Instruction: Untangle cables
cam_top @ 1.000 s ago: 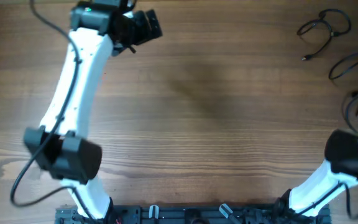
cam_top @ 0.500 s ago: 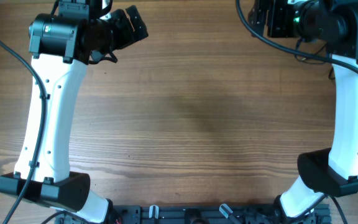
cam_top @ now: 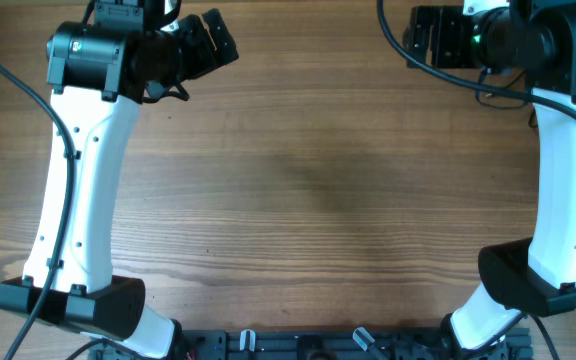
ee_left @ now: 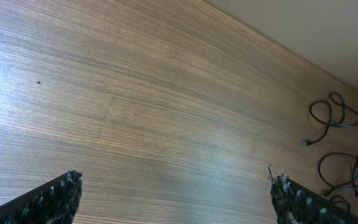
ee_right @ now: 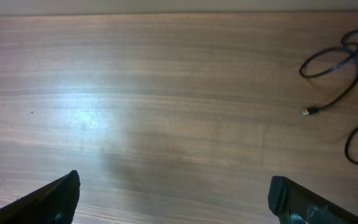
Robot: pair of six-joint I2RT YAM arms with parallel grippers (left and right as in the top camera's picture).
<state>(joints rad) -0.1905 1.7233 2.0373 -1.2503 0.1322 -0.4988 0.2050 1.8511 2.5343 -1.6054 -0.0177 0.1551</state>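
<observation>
My left claw (ee_left: 174,180) spread wide over bench (ee_left: 135,93); my right claw (ee_right: 174,182) spread wide too. Open wood runs ahead to far edge. Off to my right, cables (ee_left: 333,117): nearer loop (ee_right: 348,144) cut by frame; farther loop (ee_right: 321,57) near far edge, tail slanting toward me, leftward, ending in light plug (ee_right: 306,112).

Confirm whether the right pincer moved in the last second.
Yes: the right pincer swung into overhead view, toward the base rail.

Matt, grained wood table (cam_top: 308,200), thin black rubbery-looking cables (ee_left: 332,116), smooth glossy white plastic arm shells (cam_top: 78,200)
</observation>
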